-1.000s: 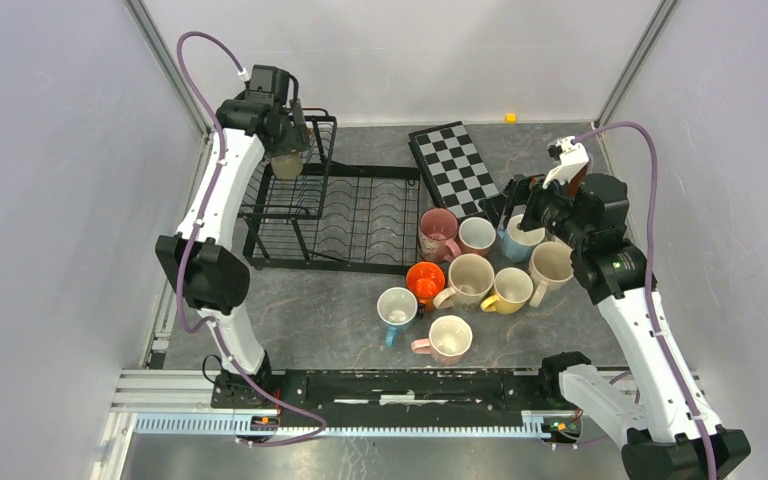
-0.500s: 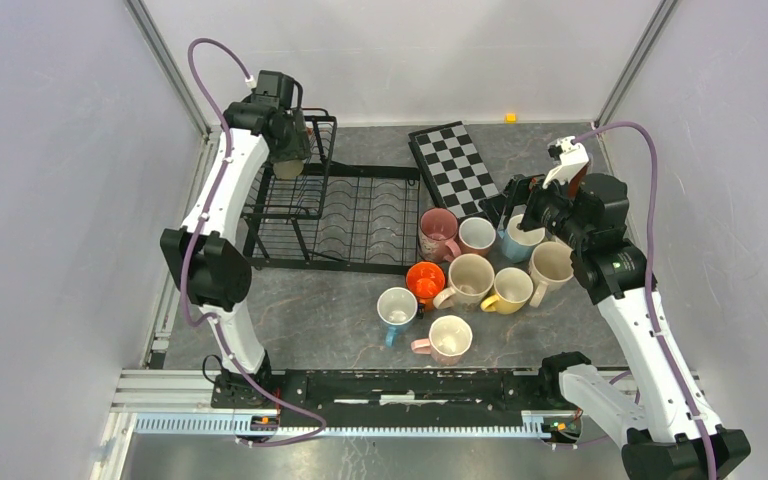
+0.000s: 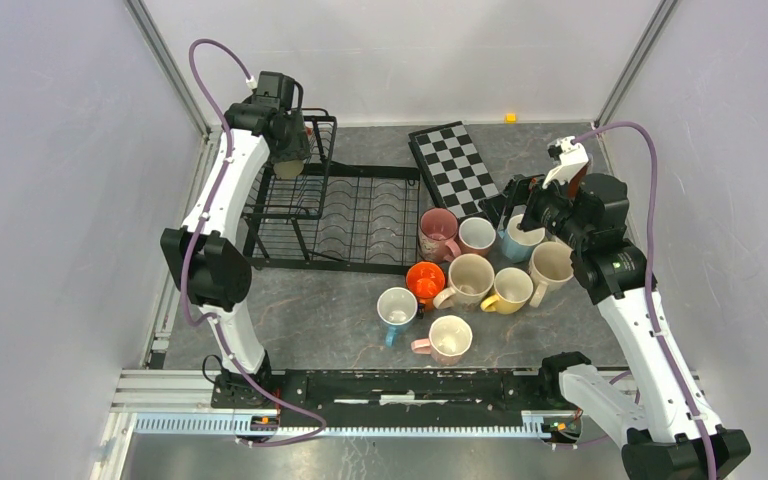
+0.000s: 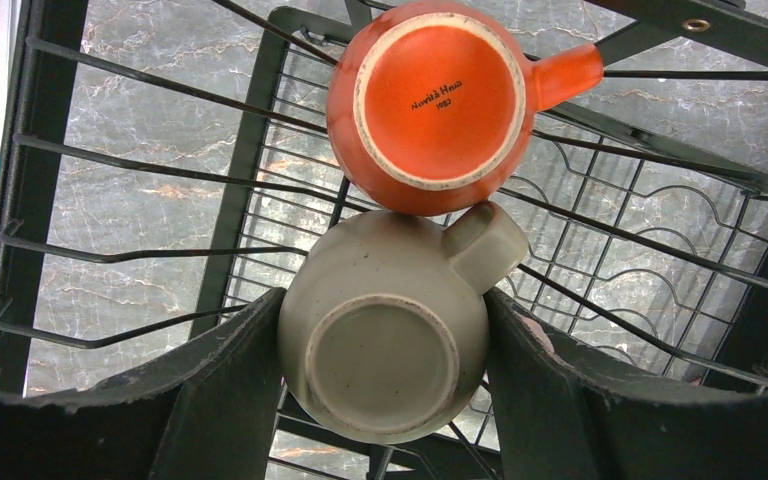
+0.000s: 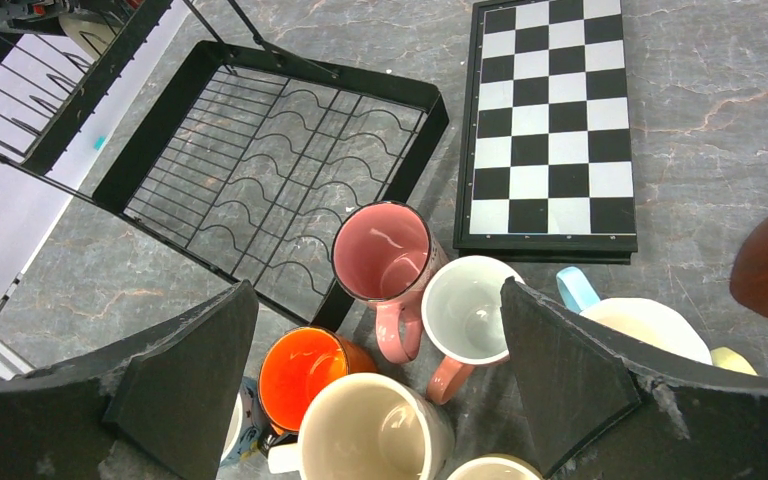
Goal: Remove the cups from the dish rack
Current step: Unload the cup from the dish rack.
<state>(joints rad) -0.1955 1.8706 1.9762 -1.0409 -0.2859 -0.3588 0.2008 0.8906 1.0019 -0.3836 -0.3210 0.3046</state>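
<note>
Left pincer (image 4: 383, 322) straddles upturned beige cup (image 4: 385, 345) in dish rack (image 4: 260, 130); gripped or not, cannot tell.

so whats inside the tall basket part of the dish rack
Two upside-down mugs, touching: an orange mug and a beige mug, the latter between the fingers of the left end effector. The mugs' insides and the basket corners outside the wrist view are hidden.
</note>
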